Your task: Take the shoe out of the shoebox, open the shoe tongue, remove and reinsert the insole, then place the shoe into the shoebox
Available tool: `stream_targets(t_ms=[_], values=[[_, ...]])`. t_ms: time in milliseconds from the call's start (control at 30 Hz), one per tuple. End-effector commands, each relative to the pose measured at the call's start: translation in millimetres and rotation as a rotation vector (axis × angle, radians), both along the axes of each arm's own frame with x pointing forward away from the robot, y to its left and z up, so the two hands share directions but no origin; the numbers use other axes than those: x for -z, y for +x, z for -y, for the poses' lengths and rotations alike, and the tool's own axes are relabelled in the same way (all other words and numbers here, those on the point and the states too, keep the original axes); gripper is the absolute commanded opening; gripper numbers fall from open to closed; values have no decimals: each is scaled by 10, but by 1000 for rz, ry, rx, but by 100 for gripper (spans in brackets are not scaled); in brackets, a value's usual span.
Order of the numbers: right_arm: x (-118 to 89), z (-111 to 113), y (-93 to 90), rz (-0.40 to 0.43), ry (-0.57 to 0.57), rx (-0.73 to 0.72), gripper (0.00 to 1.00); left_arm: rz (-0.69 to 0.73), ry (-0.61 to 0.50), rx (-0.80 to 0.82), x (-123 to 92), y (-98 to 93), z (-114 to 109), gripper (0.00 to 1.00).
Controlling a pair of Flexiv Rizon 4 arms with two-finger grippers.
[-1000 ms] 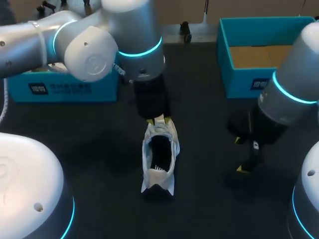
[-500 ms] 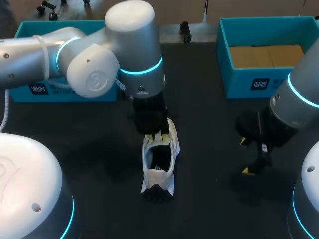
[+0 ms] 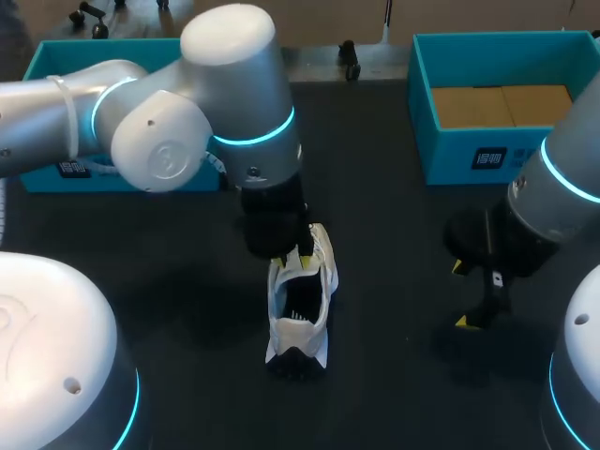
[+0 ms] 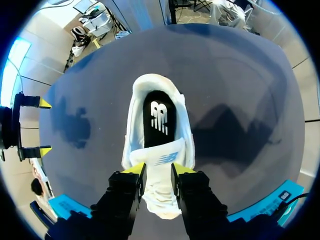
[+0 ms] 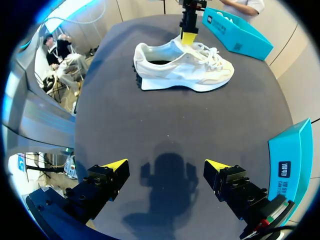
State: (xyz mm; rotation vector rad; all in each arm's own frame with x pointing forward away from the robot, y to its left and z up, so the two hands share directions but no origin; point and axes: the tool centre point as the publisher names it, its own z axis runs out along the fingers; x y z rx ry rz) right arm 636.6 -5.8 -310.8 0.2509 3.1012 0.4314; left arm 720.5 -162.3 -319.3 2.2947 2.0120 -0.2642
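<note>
A white shoe [image 3: 300, 305] stands on the dark table, toe toward the back and heel toward the front. Its black insole [image 4: 159, 117] shows through the opening. My left gripper [image 3: 295, 253] comes down over the laces and is shut on the shoe tongue [image 4: 159, 165]; a yellow tip presses each side of it. From the right wrist the shoe [image 5: 182, 67] shows side-on, with the left gripper [image 5: 189, 36] at its tongue. To the shoe's right my right gripper [image 3: 459, 293] hangs open above bare table, nothing between its fingers [image 5: 116, 165].
A blue shoebox [image 3: 469, 150] with a brown cardboard floor stands at the back right. A second blue box [image 3: 122, 169] lies at the back left, behind my left arm. Bare dark table surrounds the shoe.
My left gripper has come down a little lower onto the tongue, and its arm has swung slightly left. The right arm drifted a little to the right, then held still.
</note>
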Motion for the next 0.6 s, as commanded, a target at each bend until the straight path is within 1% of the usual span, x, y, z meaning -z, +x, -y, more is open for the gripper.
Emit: stream_targets(t_ms=[33,400,533,600], values=[[4,1,-14,3,0,0,100,0,-8,4,30,-35,-45,32],[4,1,-14,3,0,0,100,-23,57,65,283,-177,131,31],[4,1,-14,3,0,0,100,-19,65,68,285,-188,143,32],[4,1,-14,3,0,0,100,-8,52,59,221,-179,122,32]])
